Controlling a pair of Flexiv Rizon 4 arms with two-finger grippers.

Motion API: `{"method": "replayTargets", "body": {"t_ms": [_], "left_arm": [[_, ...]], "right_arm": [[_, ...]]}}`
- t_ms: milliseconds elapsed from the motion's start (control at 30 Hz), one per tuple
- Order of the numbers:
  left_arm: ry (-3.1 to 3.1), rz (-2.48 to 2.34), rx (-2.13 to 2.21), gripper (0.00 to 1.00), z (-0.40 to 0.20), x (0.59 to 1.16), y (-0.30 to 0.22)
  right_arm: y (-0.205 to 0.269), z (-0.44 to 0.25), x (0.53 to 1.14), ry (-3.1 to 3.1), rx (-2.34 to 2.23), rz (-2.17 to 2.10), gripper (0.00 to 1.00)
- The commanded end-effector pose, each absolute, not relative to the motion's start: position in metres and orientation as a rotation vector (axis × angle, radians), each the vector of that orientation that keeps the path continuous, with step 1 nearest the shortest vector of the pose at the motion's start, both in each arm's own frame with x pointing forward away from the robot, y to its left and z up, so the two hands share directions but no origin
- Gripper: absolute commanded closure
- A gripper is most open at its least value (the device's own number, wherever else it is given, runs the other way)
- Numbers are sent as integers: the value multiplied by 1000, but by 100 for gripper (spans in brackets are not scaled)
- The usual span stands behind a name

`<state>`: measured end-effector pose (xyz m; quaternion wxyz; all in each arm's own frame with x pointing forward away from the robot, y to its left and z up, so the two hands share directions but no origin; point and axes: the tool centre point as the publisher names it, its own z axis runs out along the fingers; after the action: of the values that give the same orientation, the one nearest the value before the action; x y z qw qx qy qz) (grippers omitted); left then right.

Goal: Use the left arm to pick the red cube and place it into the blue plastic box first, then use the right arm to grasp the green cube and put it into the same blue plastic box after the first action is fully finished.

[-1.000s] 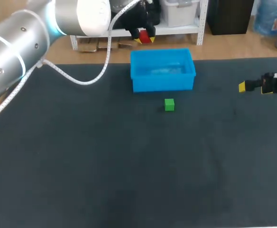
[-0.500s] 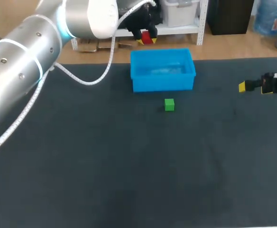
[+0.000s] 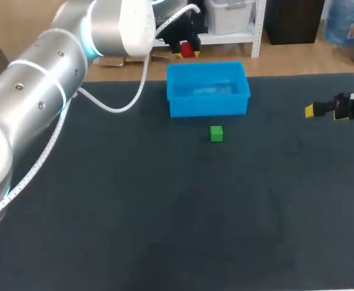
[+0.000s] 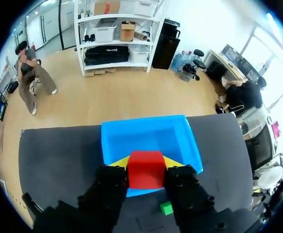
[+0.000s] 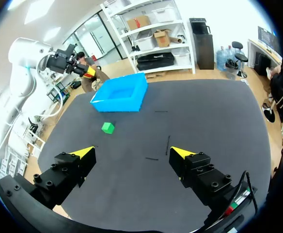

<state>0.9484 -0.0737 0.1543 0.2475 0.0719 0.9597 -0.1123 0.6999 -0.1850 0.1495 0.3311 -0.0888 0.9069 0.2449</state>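
My left gripper [image 3: 187, 48] hangs high over the table, shut on the red cube [image 3: 187, 49]. In the left wrist view the red cube [image 4: 146, 169] sits clamped between the two yellow-tipped fingers, with the blue plastic box [image 4: 149, 141] below and ahead of it. The blue box [image 3: 207, 88] stands at the far middle of the mat. The green cube [image 3: 216, 133] lies on the mat just in front of the box. My right gripper [image 3: 323, 110] stays at the table's right side, open and holding nothing. The right wrist view takes in the green cube [image 5: 107, 127] and the blue box [image 5: 120, 93] well ahead.
The dark mat [image 3: 165, 206] covers the table. My left arm [image 3: 50, 79] crosses the far left corner high above it.
The left arm has swung a little to the right, carrying the red cube closer to a spot above the box. The right arm and the green cube have not moved.
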Motion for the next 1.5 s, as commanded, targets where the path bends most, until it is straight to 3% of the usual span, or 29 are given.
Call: {"method": "replayTargets", "body": {"t_ms": [33,1500], "left_arm": [[2699,-293,211,100,152,972,-82],[2791,-160,169,100,86,1004,-82]], "right_arm": [[-185,150,700,2372,-233,640,0],[-185,150,700,2372,-233,640,0]]}}
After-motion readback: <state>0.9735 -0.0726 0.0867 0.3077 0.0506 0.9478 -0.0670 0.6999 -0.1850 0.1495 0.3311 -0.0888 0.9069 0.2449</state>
